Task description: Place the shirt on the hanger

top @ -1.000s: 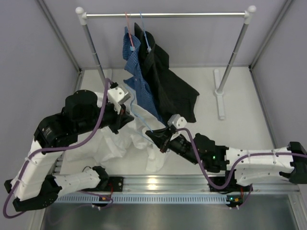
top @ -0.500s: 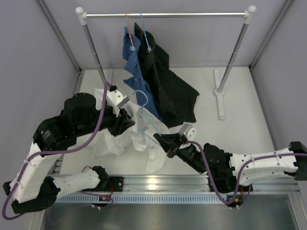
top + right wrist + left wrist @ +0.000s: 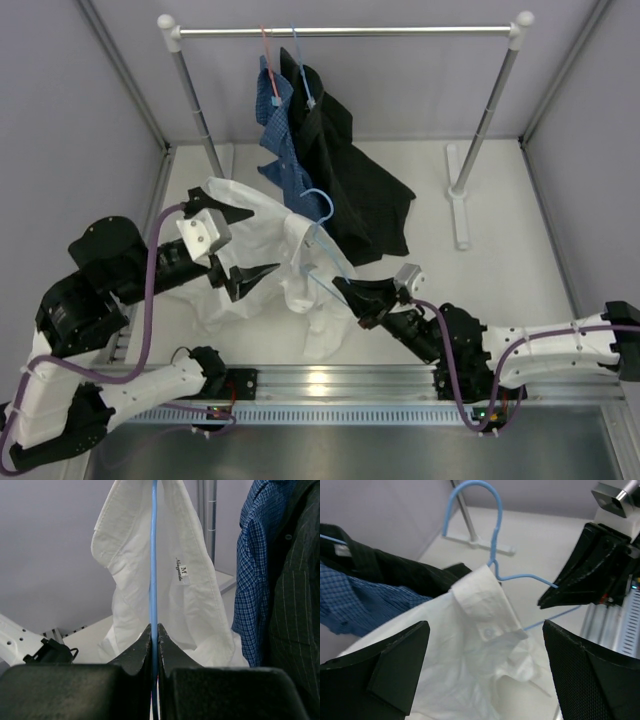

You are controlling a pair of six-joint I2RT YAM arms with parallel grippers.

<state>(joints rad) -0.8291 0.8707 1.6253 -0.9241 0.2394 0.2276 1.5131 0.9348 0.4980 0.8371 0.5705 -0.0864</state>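
Observation:
The white shirt (image 3: 255, 240) hangs loosely over the light-blue wire hanger (image 3: 320, 212), whose hook pokes up out of the collar (image 3: 480, 592). My right gripper (image 3: 352, 291) is shut on the hanger's wire (image 3: 153, 555) just right of the shirt, and the shirt (image 3: 187, 597) drapes on both sides of that wire. My left gripper (image 3: 250, 280) is open at the shirt's near left side. Its fingers (image 3: 375, 675) stand wide apart with the shirt (image 3: 470, 665) lying free behind them.
A blue checked shirt (image 3: 285, 150) and a black shirt (image 3: 355, 185) hang from the rail (image 3: 400, 31) at the back, close behind the hanger's hook. The rack's posts (image 3: 195, 100) and right foot (image 3: 460, 200) stand on the table.
My left gripper has opened, let go of the shirt and risen a little. My right gripper has carried the hanger a little to the right, and the hook now stands out of the collar.

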